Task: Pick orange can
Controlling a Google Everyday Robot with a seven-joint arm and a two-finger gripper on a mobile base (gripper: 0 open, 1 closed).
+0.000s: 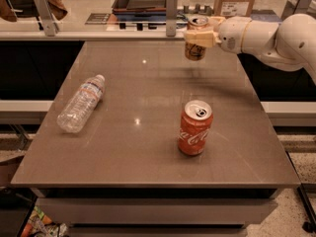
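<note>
On the brown bench [148, 147] a clear plastic bottle [81, 102] lies on its side at the left, a red Coca-Cola can [195, 128] stands upright right of centre, and above the far right part the pincer [200, 37] is clamped around the orange can [195, 52], holding it off the surface.

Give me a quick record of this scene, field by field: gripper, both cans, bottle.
gripper: over the far right of the table, jaws shut on the orange can
orange can: upright, held clear of the tabletop
Coke can: upright on the table, right of centre, apart from the gripper
bottle: lying on its side, left part of the table
</note>
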